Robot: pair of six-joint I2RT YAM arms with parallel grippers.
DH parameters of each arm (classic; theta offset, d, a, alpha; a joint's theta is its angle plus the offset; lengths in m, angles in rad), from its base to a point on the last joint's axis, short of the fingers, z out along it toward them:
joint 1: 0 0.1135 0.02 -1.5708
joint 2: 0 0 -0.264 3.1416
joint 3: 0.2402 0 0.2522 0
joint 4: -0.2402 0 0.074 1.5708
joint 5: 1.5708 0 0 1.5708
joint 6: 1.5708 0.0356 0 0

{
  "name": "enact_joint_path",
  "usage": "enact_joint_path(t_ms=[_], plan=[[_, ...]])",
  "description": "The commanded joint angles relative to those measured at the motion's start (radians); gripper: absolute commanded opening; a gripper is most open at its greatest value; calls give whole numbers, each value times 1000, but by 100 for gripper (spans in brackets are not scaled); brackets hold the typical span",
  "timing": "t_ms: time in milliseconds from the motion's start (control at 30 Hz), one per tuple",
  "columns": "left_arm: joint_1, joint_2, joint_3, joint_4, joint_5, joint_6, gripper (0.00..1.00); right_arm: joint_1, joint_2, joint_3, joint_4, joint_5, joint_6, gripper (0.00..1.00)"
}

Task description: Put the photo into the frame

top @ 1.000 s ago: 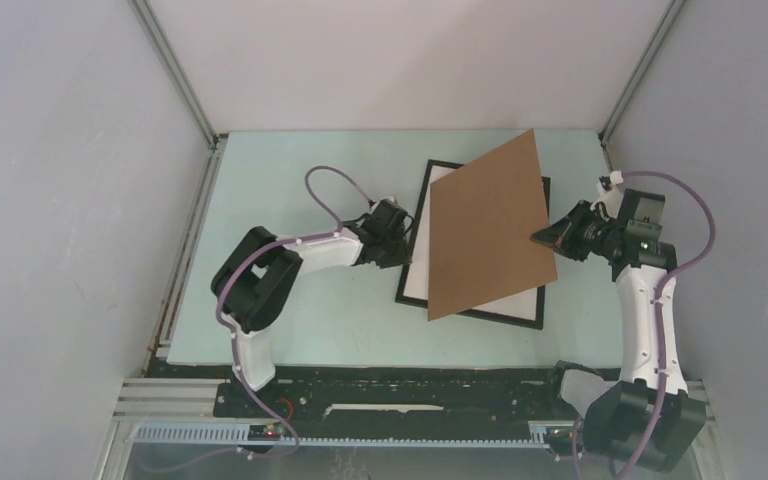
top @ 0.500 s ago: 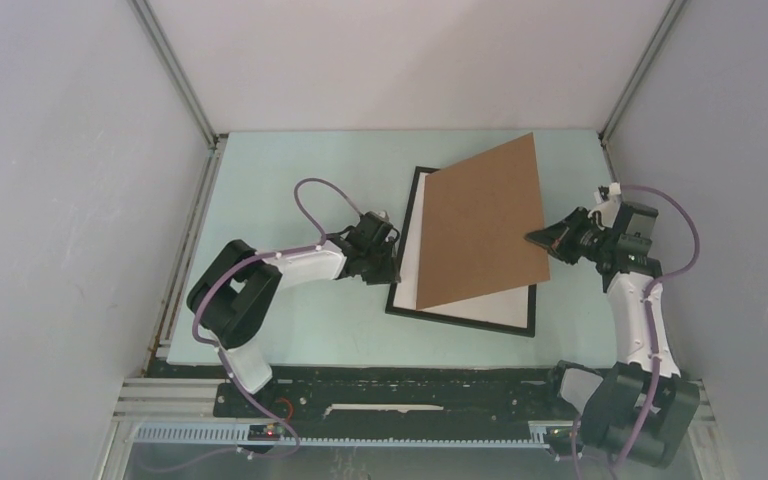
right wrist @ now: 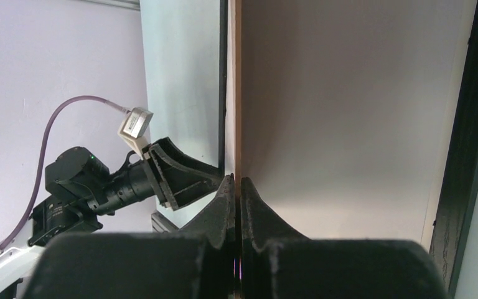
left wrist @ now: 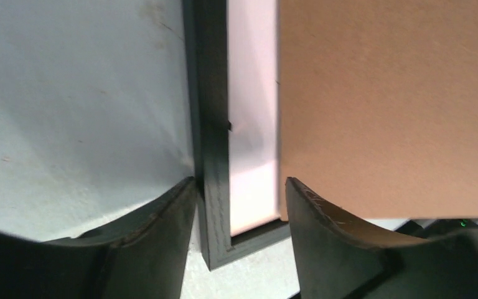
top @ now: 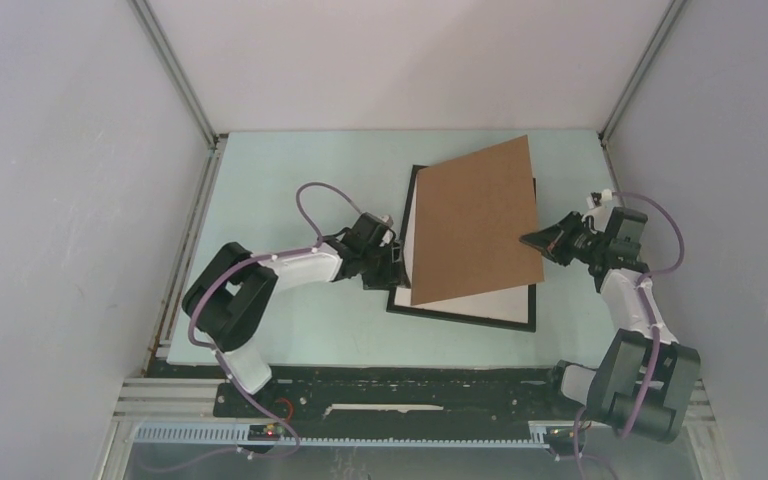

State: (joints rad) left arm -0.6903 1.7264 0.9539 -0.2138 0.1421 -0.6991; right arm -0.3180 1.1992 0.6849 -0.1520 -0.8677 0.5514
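Observation:
The black frame (top: 460, 318) lies flat on the table with a white sheet (top: 480, 300) inside it. My right gripper (top: 530, 240) is shut on the right edge of a brown cardboard board (top: 475, 220), which it holds tilted above the frame. In the right wrist view the right gripper (right wrist: 236, 180) pinches the board (right wrist: 238, 93), seen edge-on. At the near left corner of the frame (left wrist: 215, 156), my left gripper (left wrist: 239, 182) is open, one finger on each side of the frame's rail. The photo is out of view.
The pale green table (top: 290, 170) is walled in by grey panels on the left, back and right. A black rail (top: 410, 385) with the arm bases runs along the near edge. The frame sits right of centre, close to the right arm.
The frame has slid a little to the near left, and the board has come lower over it. My left gripper's jaws have widened. The right gripper has moved down, still shut on the board.

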Motion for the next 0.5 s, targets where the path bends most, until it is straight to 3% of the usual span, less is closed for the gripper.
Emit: enact_joint_path(t_ms=[0, 167, 467], plan=[[38, -99, -54, 65, 172, 71, 69, 8, -5, -37, 119, -39, 38, 0], [123, -136, -109, 141, 206, 54, 74, 13, 0, -65, 131, -23, 19, 0], [101, -11, -173, 341, 265, -40, 77, 61, -10, -144, 218, 10, 48, 0]])
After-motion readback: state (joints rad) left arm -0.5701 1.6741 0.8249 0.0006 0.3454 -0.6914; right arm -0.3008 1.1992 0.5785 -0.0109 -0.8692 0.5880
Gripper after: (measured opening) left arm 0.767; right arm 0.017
